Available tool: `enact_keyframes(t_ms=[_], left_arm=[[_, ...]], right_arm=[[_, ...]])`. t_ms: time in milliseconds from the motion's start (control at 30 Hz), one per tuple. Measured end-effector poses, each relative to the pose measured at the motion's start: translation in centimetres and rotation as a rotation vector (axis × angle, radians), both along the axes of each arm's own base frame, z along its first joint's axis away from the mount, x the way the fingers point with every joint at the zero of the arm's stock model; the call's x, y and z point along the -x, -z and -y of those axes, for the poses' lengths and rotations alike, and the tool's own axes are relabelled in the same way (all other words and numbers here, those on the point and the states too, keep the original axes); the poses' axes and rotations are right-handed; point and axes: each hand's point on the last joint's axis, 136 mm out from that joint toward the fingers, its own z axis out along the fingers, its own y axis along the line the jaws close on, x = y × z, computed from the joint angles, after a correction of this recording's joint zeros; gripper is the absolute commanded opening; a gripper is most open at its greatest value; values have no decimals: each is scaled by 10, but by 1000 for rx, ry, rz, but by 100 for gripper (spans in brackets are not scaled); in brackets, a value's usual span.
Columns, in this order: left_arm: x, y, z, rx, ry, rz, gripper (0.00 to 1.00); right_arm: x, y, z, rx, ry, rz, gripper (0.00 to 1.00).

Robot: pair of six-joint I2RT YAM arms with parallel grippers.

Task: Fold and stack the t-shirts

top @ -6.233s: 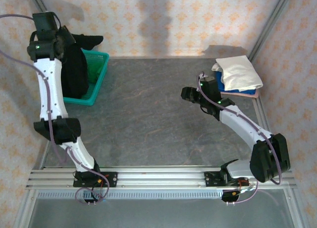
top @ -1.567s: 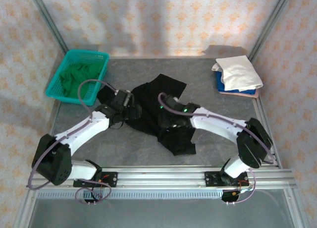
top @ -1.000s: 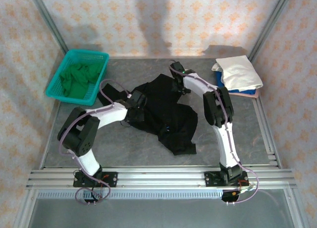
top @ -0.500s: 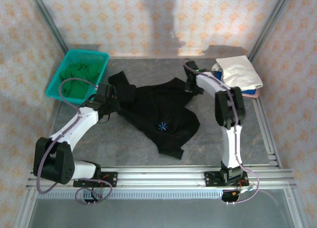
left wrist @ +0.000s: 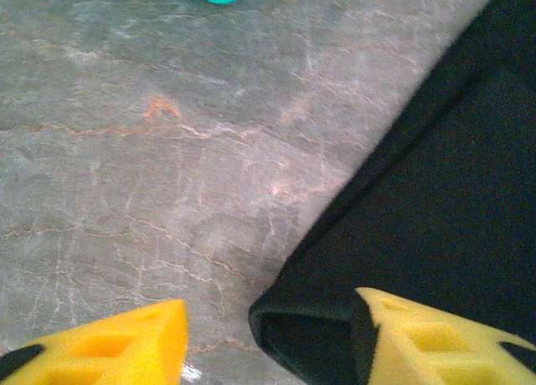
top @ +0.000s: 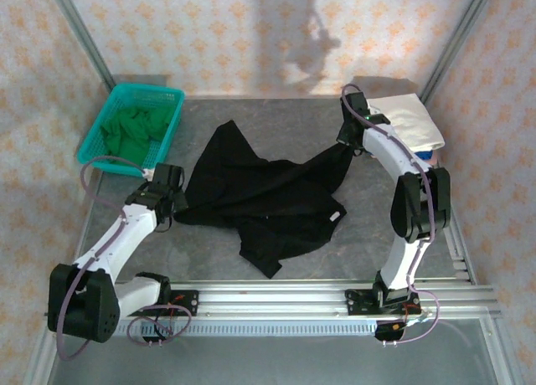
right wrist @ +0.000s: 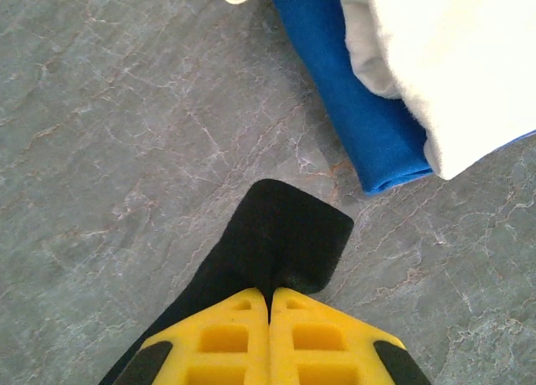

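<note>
- Between the closed fingers of the right hand (right wrist: 270,305): pinched corner of the black t-shirt (top: 268,197), the rest spread behind on the tabletop (top: 251,117).
- Just ahead, rightward: blue t-shirt (right wrist: 360,125) beneath white t-shirt (right wrist: 452,59).
- Left hand (left wrist: 268,339): fingers apart, gripping nothing; black hem against one finger.

Light: bright, even, from the near side
Shadows: soft blotches on back wall (top: 318,42)
Blur: black t-shirt (left wrist: 452,192) edge, left wrist view

Grey table (top: 268,121) bears black t-shirt (top: 260,192), basket (top: 172,127) (green cloth (top: 130,130) inside), folded stack (top: 408,121).
</note>
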Motion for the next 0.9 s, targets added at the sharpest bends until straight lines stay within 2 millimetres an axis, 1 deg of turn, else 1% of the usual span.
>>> enact_keyframes(t_ms=[67, 167, 200, 267, 300, 333, 367, 400, 433, 467, 533, 567, 600, 667, 767, 800, 867, 900], left_arm=[[-1, -4, 27, 18, 83, 24, 73], [2, -11, 90, 64, 272, 68, 78], [6, -11, 116, 91, 346, 72, 79], [15, -5, 152, 117, 445, 65, 79], [21, 1, 169, 121, 491, 49, 79], [27, 11, 185, 117, 534, 22, 76], [32, 20, 196, 112, 565, -4, 67], [38, 31, 207, 107, 595, -41, 49], [43, 45, 214, 97, 605, -80, 31], [44, 54, 214, 83, 604, -106, 21], [43, 71, 208, 55, 582, -155, 0], [40, 76, 204, 49, 564, -169, 0], [32, 76, 199, 52, 534, -169, 0], [8, 71, 187, 71, 465, -154, 0], [-40, 65, 162, 64, 362, -145, 0], [-64, 61, 155, 58, 338, -138, 0], [-111, 49, 151, 50, 314, -116, 0], [-145, 41, 154, 50, 315, -96, 0]], right_arm=[[0, 0, 1, 7, 3, -1, 0], [2, 0, 4, 23, 12, -5, 0], [3, 0, 5, 28, 14, -9, 0], [4, 0, 7, 35, 19, -13, 0], [4, 0, 8, 38, 21, -15, 0], [4, 0, 9, 41, 22, -17, 0], [5, 0, 10, 43, 23, -19, 0], [5, -1, 12, 44, 27, -19, 0], [5, -1, 14, 44, 31, -19, 0], [5, -2, 16, 48, 36, -20, 0], [8, -5, 22, 53, 48, -18, 0], [11, -6, 24, 56, 52, -16, 0], [16, -8, 26, 56, 56, -15, 0], [30, -14, 29, 51, 65, -7, 0], [66, -19, 30, 6, 75, 9, 0], [79, -20, 30, -15, 79, 17, 0], [104, -16, 25, -62, 78, 35, 0], [118, -12, 17, -87, 65, 38, 0]])
